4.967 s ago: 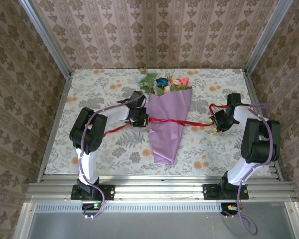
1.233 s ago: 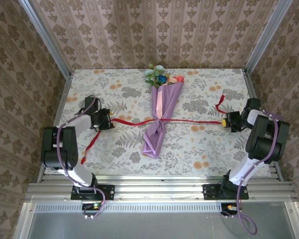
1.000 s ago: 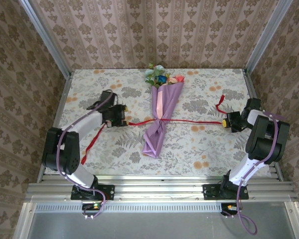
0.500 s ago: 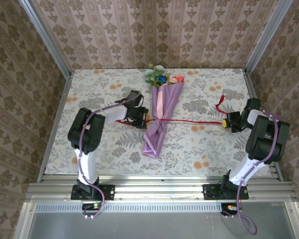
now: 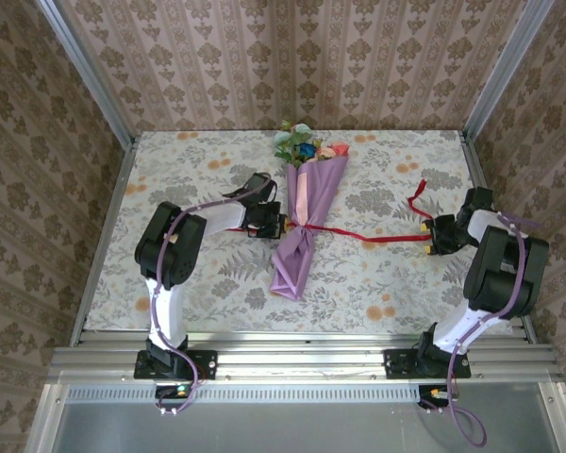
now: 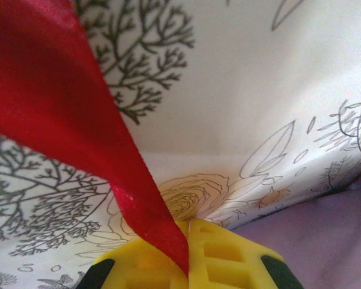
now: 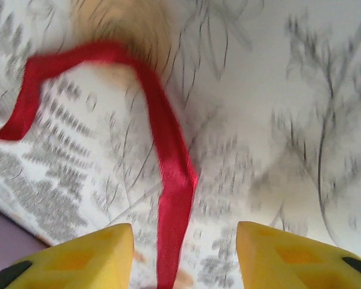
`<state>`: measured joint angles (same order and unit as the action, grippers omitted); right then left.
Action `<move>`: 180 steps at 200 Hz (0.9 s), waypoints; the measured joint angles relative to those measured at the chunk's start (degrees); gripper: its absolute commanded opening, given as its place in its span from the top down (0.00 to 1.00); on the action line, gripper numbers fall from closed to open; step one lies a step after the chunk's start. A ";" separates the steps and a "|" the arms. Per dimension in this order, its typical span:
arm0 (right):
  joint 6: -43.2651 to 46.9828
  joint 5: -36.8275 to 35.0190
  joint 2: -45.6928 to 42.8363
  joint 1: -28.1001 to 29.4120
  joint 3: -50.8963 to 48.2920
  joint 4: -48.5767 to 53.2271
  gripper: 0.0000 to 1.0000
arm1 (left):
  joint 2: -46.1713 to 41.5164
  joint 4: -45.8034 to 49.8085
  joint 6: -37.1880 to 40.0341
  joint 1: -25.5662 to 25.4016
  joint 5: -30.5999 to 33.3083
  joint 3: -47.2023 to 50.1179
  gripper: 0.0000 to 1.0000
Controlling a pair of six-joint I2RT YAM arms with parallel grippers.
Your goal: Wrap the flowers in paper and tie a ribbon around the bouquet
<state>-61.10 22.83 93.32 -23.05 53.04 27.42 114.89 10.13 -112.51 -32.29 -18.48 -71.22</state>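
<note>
left hand [image 6: 186, 268] clamped on ribbon [image 6: 78, 108] right beside bouquet [image 5: 305, 222], mid bench [image 5: 170, 170]; right hand [image 7: 183, 253] fingers parted, ribbon loose between them. Risk: any left pull with the right end unanchored slackens the cinch or skews the cone

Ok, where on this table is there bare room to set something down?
Free: far-left corner beyond the left arm; far-right patch between bouquet and right arm, beyond the ribbon; the near strip below the bouquet's tip. Crowded: mid-table, ribbon running from left claw to right claw.
</note>
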 measured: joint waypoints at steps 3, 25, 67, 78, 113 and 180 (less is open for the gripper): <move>-0.76 -0.04 -1.03 0.68 -0.15 0.37 0.44 | -0.13 -0.17 0.00 0.00 0.07 0.20 1.00; -5.70 -0.50 -6.71 8.83 -0.50 0.96 0.41 | -0.63 -1.42 -0.02 -0.26 0.48 1.31 1.00; -23.71 -0.35 -5.60 29.40 -4.15 -6.88 0.39 | -1.01 -2.62 -0.02 -0.42 0.46 2.16 1.00; -28.06 -0.07 -2.29 32.87 -3.78 -9.94 0.39 | -1.01 -2.93 -0.02 -0.44 0.44 2.19 1.00; -37.79 -0.11 6.38 38.32 0.76 -16.35 0.39 | -1.03 -3.41 -0.02 -0.74 0.44 2.45 1.00; -48.00 -0.07 13.00 41.86 3.54 -25.11 0.62 | -1.18 -4.35 -0.04 -0.79 0.26 3.02 1.00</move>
<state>-109.10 22.76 106.32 18.81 56.58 2.31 113.71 5.78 -112.55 -33.08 -18.22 -68.20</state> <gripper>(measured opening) 0.411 0.050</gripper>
